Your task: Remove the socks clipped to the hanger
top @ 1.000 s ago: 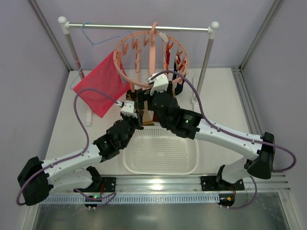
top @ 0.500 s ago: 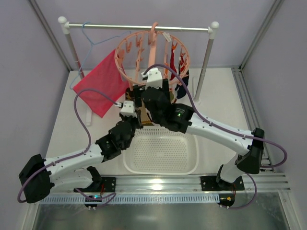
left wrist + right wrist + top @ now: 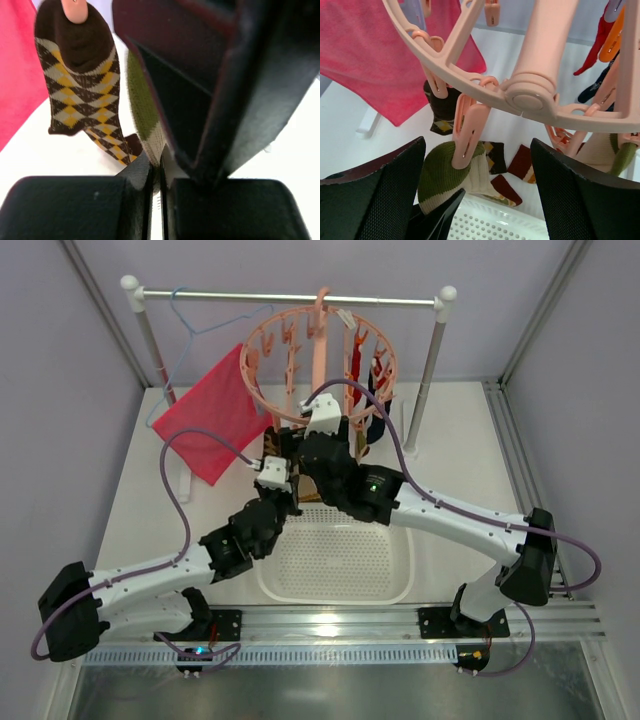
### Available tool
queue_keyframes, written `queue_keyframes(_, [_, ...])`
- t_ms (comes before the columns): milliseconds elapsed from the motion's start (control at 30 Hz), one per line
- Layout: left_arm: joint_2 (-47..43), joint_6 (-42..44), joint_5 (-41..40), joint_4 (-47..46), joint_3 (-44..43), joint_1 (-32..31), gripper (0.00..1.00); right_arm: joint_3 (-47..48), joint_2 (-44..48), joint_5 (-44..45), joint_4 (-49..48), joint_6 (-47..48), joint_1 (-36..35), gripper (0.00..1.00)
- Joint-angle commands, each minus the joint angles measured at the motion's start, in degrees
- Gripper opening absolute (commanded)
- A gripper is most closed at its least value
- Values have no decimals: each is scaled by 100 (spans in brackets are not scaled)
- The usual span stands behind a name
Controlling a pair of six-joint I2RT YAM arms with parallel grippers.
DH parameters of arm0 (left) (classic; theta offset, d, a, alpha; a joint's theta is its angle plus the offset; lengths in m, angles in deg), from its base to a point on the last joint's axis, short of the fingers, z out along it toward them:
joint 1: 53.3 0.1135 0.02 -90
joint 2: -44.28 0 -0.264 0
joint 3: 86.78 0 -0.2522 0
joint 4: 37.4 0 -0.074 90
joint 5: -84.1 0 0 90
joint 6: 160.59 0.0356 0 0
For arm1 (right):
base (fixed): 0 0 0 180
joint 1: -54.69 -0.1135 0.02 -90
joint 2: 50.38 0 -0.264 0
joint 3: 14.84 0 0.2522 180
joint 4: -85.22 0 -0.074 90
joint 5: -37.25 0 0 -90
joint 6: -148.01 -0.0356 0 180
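Under hanger (image 3: 317,355) at desk's (image 3: 130,500) far middle: olive-cream sock (image 3: 445,175), clipped at top end | left tool (image 3: 156,170): clamped on sock's lower end | right tool (image 3: 477,145): spread around clip (image 3: 467,132) | likely soft, light, stretchy; best pinched near clip.

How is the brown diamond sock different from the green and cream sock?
The brown diamond sock has yellow diamonds; the green and cream sock has plain blocks. The brown diamond sock hangs free; the left gripper pinches the green and cream sock's end. Both hang from pink clips.
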Motion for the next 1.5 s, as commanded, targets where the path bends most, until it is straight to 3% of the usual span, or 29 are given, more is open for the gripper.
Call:
queue_keyframes(0, [-200, 182, -96, 14, -116, 16, 0, -82, 293, -722, -435, -94, -167, 86])
queue_keyframes(667, [-94, 288, -201, -47, -81, -177, 0, 1456, -885, 912, 848, -419, -167, 86])
queue_keyframes(967, [-138, 314, -298, -100, -72, -335, 0, 1501, -999, 1229, 1033, -638, -70, 76])
queue_keyframes(1233, [-77, 323, -271, -188, -54, -388, 0, 1360, -999, 1387, 726, -481, -44, 50])
queue_keyframes(1267, [-59, 323, -263, -179, -63, -388, 0, 1351, -999, 1413, 708, -480, -44, 40])
queue_keyframes(1467, [11, 323, -289, -179, -81, -415, 0, 1298, -991, 1554, 655, -436, -44, 11])
